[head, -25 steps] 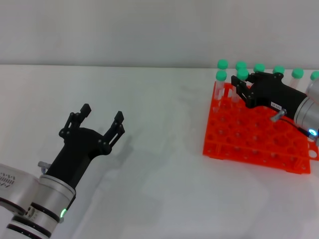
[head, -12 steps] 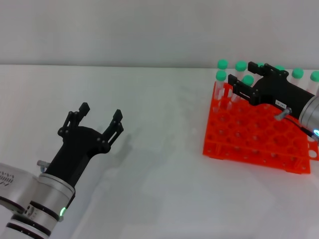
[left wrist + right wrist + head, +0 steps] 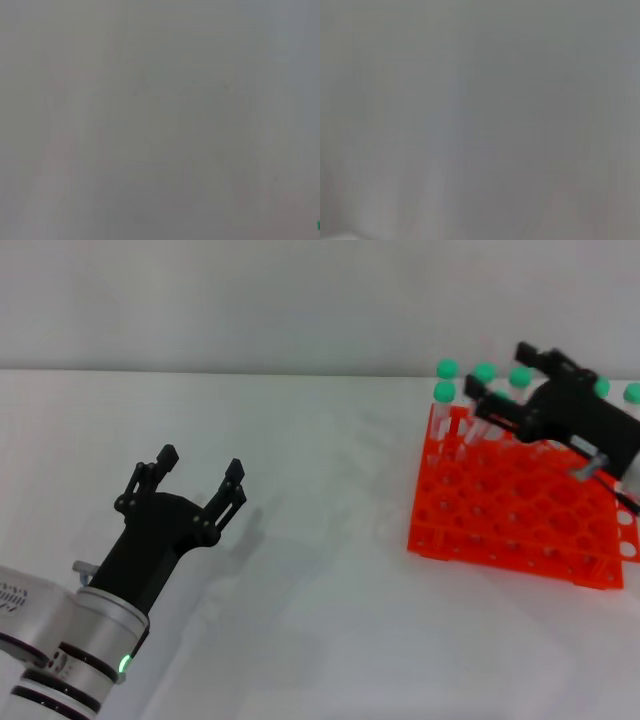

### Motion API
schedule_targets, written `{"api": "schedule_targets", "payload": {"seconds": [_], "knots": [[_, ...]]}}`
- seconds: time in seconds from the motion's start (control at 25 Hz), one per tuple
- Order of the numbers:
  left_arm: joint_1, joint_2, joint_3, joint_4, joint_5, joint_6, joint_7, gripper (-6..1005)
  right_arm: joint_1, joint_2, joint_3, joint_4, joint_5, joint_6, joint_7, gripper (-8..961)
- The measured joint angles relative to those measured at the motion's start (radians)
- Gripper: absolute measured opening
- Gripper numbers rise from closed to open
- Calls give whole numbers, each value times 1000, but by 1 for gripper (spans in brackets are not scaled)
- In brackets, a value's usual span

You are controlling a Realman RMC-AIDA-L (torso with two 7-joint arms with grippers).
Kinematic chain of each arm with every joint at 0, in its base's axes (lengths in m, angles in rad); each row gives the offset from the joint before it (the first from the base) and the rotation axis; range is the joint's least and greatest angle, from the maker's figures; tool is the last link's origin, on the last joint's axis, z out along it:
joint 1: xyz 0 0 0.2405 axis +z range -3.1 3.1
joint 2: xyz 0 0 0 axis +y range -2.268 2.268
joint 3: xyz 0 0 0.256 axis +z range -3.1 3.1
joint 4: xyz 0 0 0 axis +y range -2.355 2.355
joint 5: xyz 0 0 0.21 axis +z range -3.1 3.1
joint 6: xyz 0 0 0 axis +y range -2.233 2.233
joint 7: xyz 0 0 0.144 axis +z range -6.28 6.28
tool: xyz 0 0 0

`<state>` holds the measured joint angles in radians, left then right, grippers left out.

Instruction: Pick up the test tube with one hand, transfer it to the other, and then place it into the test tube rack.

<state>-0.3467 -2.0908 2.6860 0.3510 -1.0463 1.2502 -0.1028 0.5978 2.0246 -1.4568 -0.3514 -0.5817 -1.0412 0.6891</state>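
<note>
The orange test tube rack (image 3: 500, 515) stands at the right of the white table in the head view. Several green-capped test tubes (image 3: 443, 392) stand upright in its far rows. My right gripper (image 3: 497, 378), the black one with the white label, hovers over the rack's far edge among the tube caps. Its fingers are spread and green tube caps show between them. It hides part of the back row. My left gripper (image 3: 199, 471), on the green-ringed silver wrist, is open and empty above the table at the left.
The table (image 3: 320, 570) lies bare between the left gripper and the rack, with a pale wall behind it. Both wrist views show only blurred grey.
My right gripper has opened wide, risen and drawn back to the right from the rack. The green cap it held still shows, now released in the rack. The left arm has barely moved.
</note>
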Motion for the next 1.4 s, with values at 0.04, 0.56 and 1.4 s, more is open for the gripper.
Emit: {"api": "schedule_targets", "payload": {"seconds": [0.04,0.56,1.4], "knots": [[0,0,0,-3,-1,0,0,852,-17,-3,0,0,22,-30,-16,852],[10,-3,0,-19,-124,46,-27,850,-199,-9,137,175,486,-182,-451,853],[-28,0,-48,-89,-124,15,-182,849,-209,-1,188,263,524,-125,-484,848]]}}
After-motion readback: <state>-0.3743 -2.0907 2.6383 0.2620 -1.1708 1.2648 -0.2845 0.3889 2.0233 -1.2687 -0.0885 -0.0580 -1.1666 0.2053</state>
